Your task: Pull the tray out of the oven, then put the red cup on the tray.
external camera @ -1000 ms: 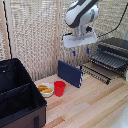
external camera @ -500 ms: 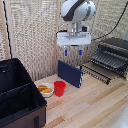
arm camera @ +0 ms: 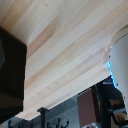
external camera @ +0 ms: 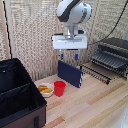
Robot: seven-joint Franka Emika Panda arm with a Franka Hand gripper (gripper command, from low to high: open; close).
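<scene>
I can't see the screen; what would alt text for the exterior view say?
A white robot arm's hand hangs open above a wooden table, over an upright dark blue board. A red cup sits beside a bowl; the oven stands on the view's right.

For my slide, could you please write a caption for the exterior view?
Open gripper above upright dark blue board; small red cup on wooden table, dark metal rack tray extended from toaster oven.

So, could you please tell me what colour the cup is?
Bright red; the cup shows best in the exterior view.
</scene>
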